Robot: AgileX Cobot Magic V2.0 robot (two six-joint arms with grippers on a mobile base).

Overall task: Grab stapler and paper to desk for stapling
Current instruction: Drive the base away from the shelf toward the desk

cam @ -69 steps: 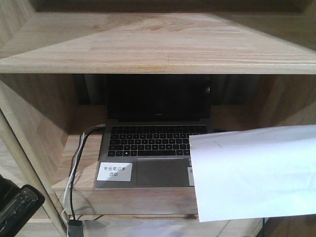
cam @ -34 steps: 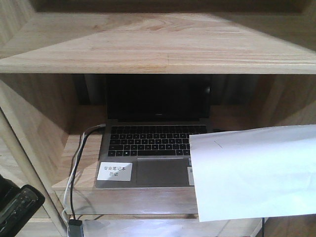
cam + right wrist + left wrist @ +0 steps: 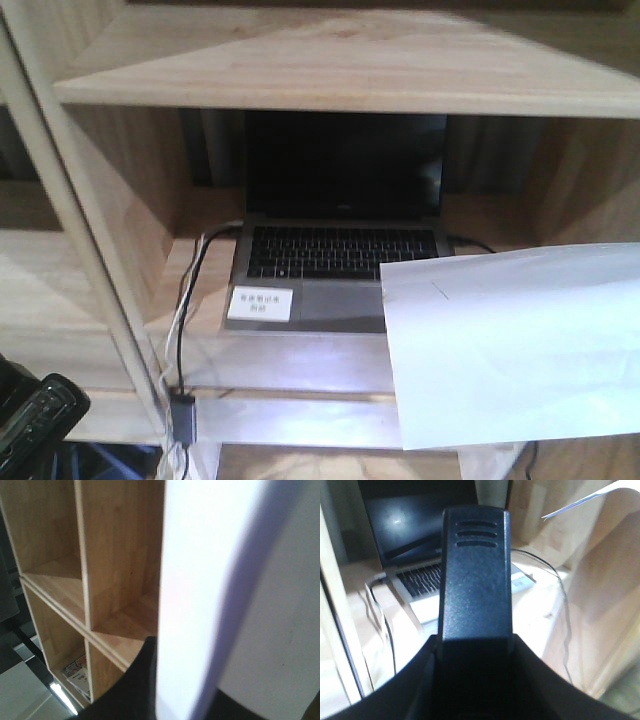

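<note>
We see the left gripper (image 3: pixel 474 652) with its jaws clamped on the black stapler (image 3: pixel 475 580), held up in front of a light-wood shelving unit (image 3: pixel 330 80). The right gripper (image 3: pixel 180 700) has its jaws closed on the white paper (image 3: pixel 510 345), which hangs in the air to the right. One compartment holds an open laptop (image 3: pixel 340 250), screen dark, a white label (image 3: pixel 260 303) on its palm rest and cables (image 3: pixel 185 320) trailing off its left side. A lower compartment holds a printed booklet (image 3: pixel 77 676).

Behind the paper (image 3: pixel 510 340), the laptop (image 3: pixel 340 250) and shelving unit (image 3: pixel 330 85) have shifted upward and look smaller.
</note>
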